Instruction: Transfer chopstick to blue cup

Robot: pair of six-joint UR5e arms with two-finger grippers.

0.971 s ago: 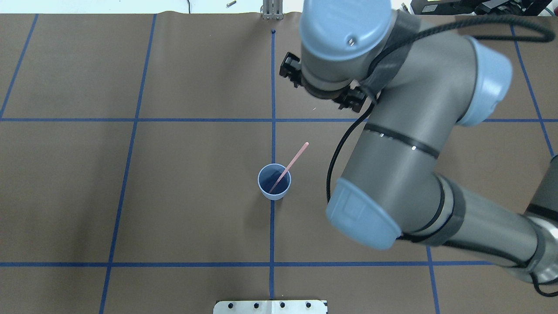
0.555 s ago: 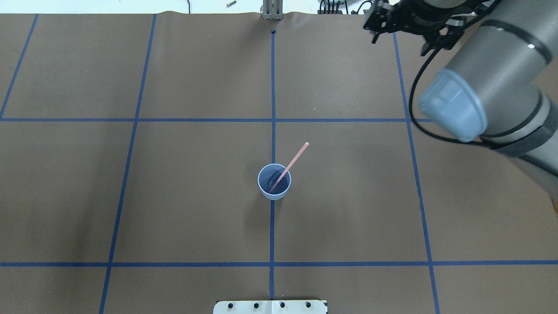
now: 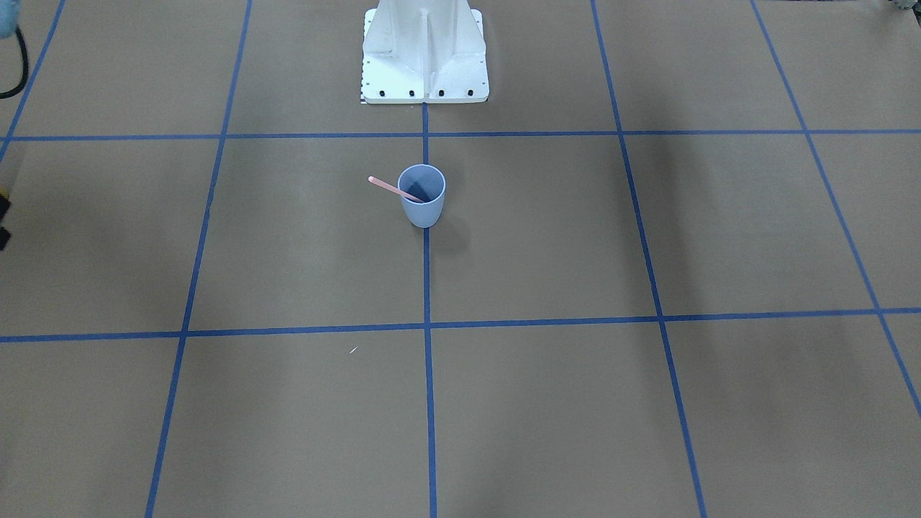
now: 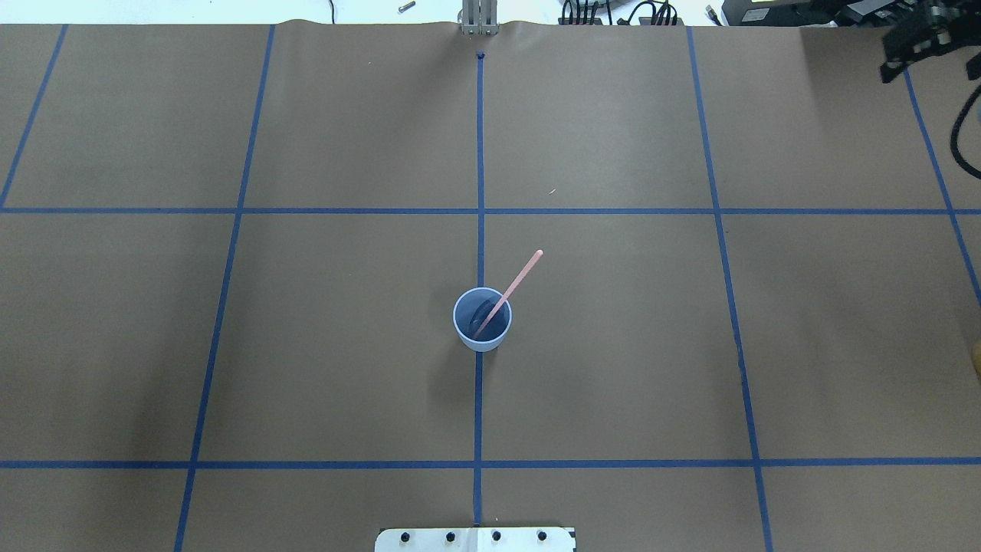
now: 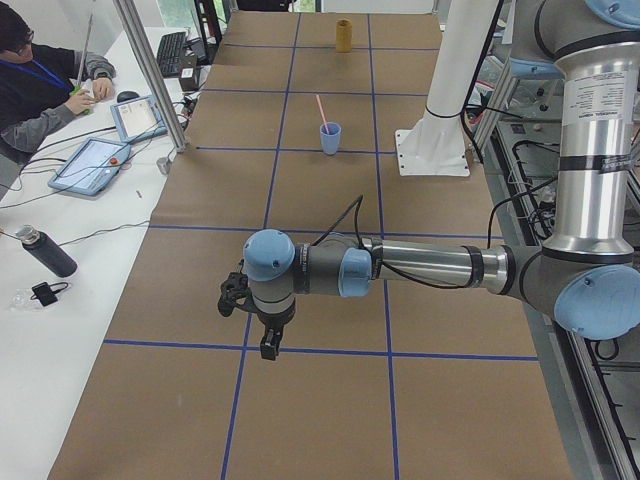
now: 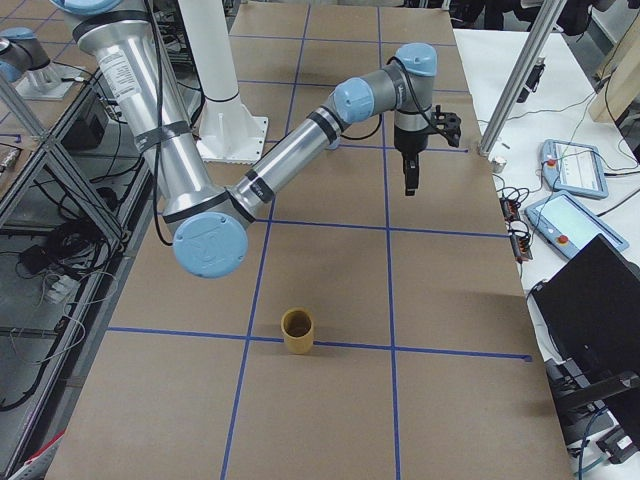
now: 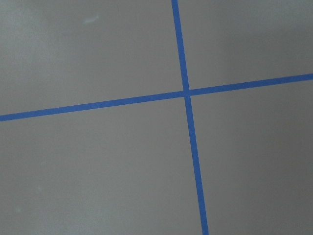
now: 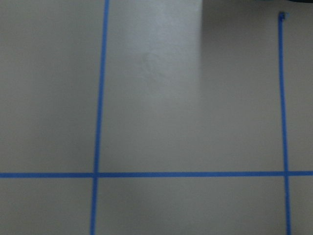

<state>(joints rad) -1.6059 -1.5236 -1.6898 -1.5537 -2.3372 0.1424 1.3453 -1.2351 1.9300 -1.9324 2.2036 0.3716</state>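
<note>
At ctr of the surface [image 4: 306,345], overhead view, the blue cup [image 4: 483,346] stands upright on the mid tape line [image 4: 480,153] w/ the pink chopstick [image 4: 512,289] in it. Stick is longer than the cup is deep, so it can't stand straight. Low tip sits at the cup floor on the 7 o'clock side, shaft leans on the rim, and the free end pokes out toward 1 o'clock. Nothing touches it, so the transfer looks done.

Both arms are well apart from the cup, the right one still moving away since there's nothing left to carry. Right gripper [image 6: 409,185] hangs pointing down over bare surface, off at 2 o'clock from the cup in the overhead view. Jaws: cannot tell if spread or pressed together. Left gripper [image 5: 268,347] hangs high over bare surface at the near end of the exterior left view. Its jaws: cannot tell either. Wrist cams show only tape and brown paper.

Vs earlier overhead frames: right arm covered the surface at 2-3 o'clock of the cup 1.0 s ago, was at the far right corner 0.6 s ago, and now only a black bit shows there. Cup and chopstick pose are unchanged.
</note>
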